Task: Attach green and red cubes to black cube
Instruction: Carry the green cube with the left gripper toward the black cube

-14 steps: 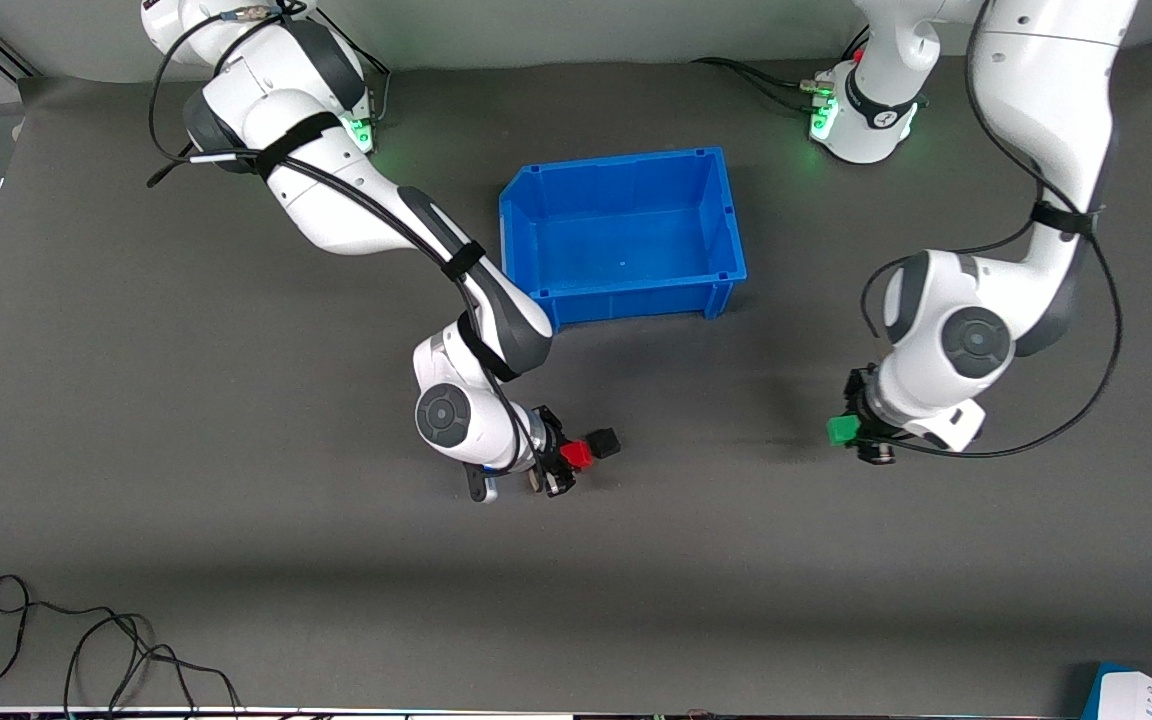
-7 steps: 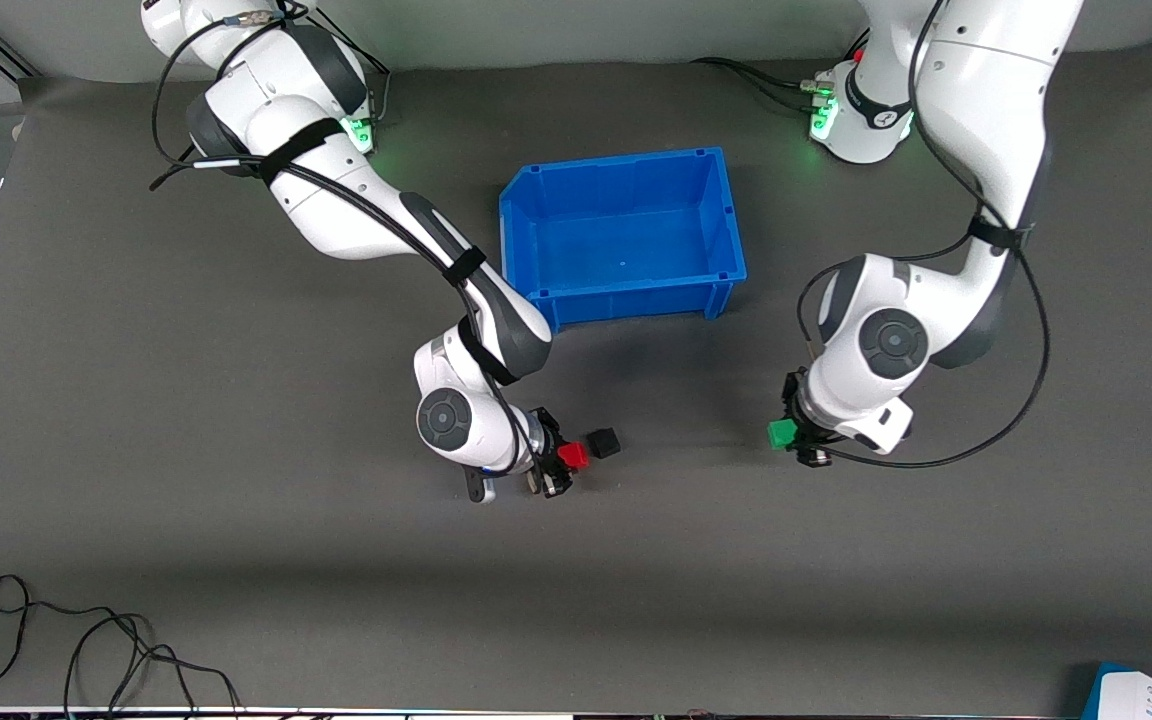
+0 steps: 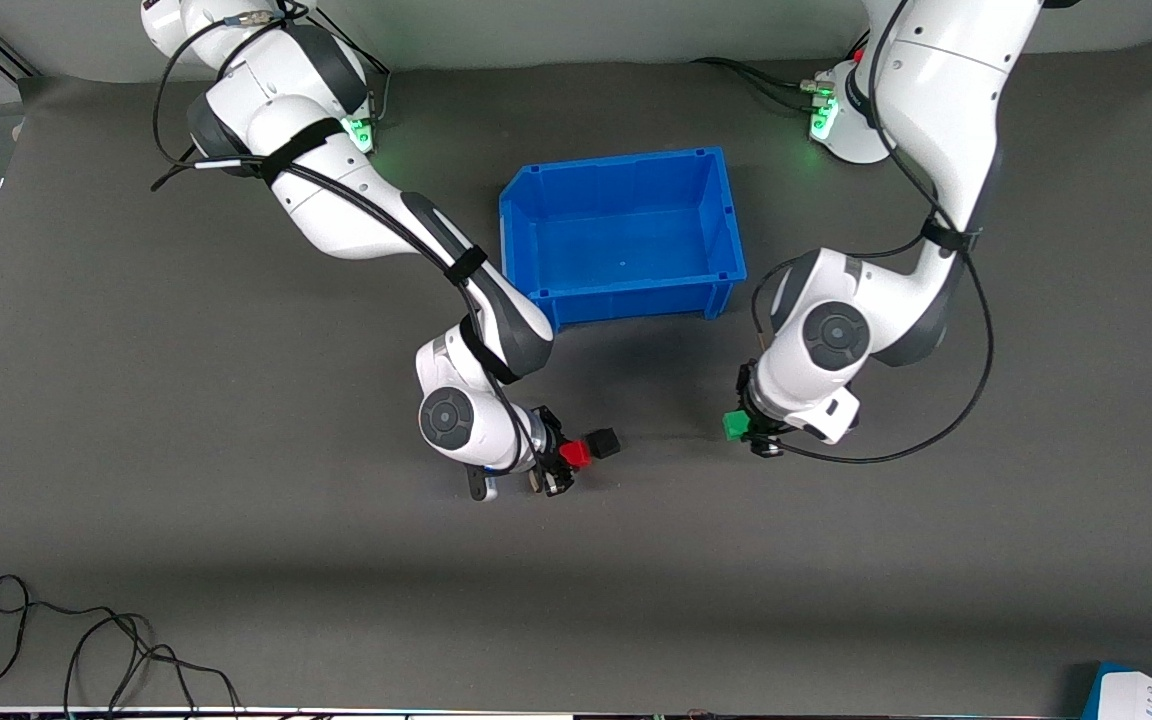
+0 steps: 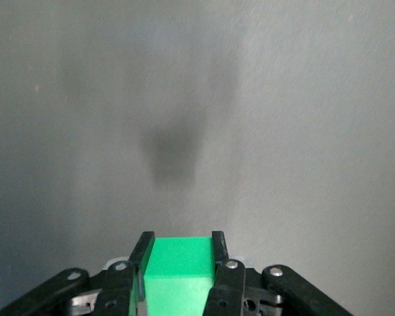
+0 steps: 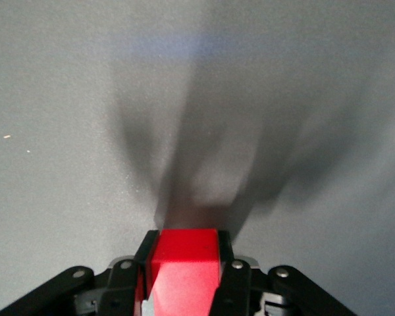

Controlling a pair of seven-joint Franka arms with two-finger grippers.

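My right gripper [image 3: 570,459] is low over the grey mat and shut on the red cube [image 3: 576,454]. The black cube [image 3: 604,442] sits on the mat right beside the red one; I cannot tell whether they touch. Toward the left arm's end, my left gripper [image 3: 739,430] is shut on the green cube [image 3: 733,424], a clear gap away from the black cube. In the left wrist view the green cube [image 4: 179,266] fills the space between the fingers [image 4: 218,247]. The right wrist view shows the red cube [image 5: 184,263] clamped the same way.
An empty blue bin [image 3: 716,290] stands farther from the front camera than the cubes, between the two arms. A loose black cable [image 3: 86,650] lies by the near edge at the right arm's end. A white sheet [image 3: 1151,695] sits at the near corner by the left arm's end.
The left arm has swung toward the black cube with the green cube in its gripper. The right gripper and red cube have barely moved.
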